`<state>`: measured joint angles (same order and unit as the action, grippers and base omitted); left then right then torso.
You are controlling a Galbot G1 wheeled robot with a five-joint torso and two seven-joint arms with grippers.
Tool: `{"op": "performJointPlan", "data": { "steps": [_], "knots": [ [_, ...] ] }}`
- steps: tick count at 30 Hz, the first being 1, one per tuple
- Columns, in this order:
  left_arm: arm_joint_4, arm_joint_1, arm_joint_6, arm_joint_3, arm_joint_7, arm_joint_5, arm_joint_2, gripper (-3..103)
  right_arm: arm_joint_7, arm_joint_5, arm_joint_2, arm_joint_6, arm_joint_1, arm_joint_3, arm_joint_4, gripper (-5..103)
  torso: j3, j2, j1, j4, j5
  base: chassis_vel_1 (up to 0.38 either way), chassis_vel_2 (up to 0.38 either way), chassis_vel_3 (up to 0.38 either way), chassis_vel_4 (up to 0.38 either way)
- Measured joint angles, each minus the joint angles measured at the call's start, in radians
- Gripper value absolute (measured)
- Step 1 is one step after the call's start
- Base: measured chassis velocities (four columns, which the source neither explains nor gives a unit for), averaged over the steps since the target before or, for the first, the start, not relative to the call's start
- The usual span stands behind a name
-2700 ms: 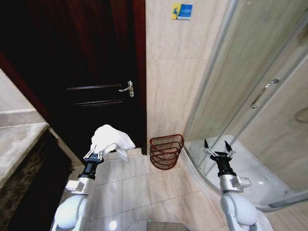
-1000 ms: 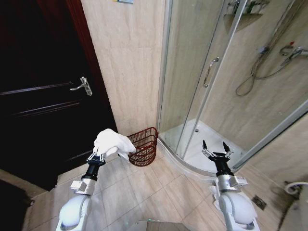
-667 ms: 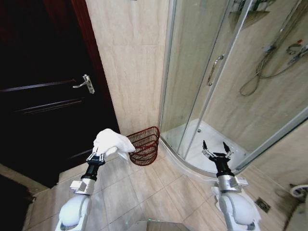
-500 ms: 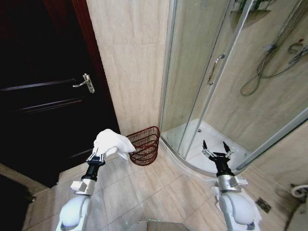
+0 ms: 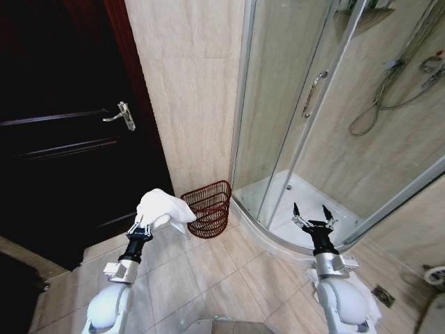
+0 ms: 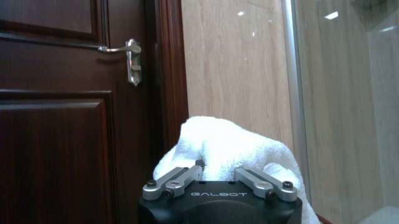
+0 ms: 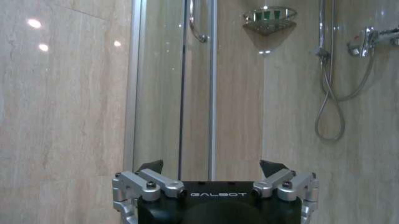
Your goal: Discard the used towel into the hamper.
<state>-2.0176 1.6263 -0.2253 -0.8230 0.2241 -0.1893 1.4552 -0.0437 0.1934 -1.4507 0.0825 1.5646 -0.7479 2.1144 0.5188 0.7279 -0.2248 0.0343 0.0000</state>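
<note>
Head view, landmark: the small round open-weave hamper of dark reddish-brown bands stands on the tiled floor at the foot of the beige wall, between the dark wooden door and the curved glass shower enclosure.
Head view, towel: the soft white bunched towel is held up off the floor just beside the hamper, on the door side, not yet over its opening.
Head view, left gripper: jaws clamped on the towel's lower folds, arm raised toward the hamper.
Head view, right gripper: jaws spread apart and empty, held up on the shower side of the hamper, well apart from it.
Left wrist view: the towel bulges above the closed jaws of the left gripper, with the door and its silver lever handle behind.
Right wrist view: the right gripper has its jaws wide, facing the shower glass and the hanging hose.
Handling judgement: the towel looks light, limp and easily crushed; a pinch on a thick bunch of folds holds best, and loose edges may drape and catch on the hamper's rim.
</note>
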Motion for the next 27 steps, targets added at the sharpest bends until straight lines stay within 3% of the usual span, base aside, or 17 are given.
{"op": "performJointPlan", "data": {
  "steps": [9,22,27],
  "knots": [
    [0.029,-0.031,-0.018,0.004,-0.026,0.021,-0.001,6,0.001,0.005,0.001,0.003,0.003,-0.006,-0.006,100,-0.012,-0.020,0.008,0.0000,0.0000,0.000,0.000,0.000,0.000],
    [0.060,-0.046,-0.025,0.015,0.020,0.039,0.000,6,-0.001,0.000,0.003,0.003,0.002,-0.003,-0.010,100,-0.010,-0.016,0.006,0.0001,0.0000,-0.047,0.050,0.052,-0.052],
    [0.067,-0.050,-0.028,0.019,0.068,0.039,-0.017,6,-0.001,-0.001,0.003,0.003,0.002,-0.001,-0.012,100,-0.008,-0.014,0.005,0.0000,-0.0001,-0.125,0.125,0.104,-0.126]
  ]
}}
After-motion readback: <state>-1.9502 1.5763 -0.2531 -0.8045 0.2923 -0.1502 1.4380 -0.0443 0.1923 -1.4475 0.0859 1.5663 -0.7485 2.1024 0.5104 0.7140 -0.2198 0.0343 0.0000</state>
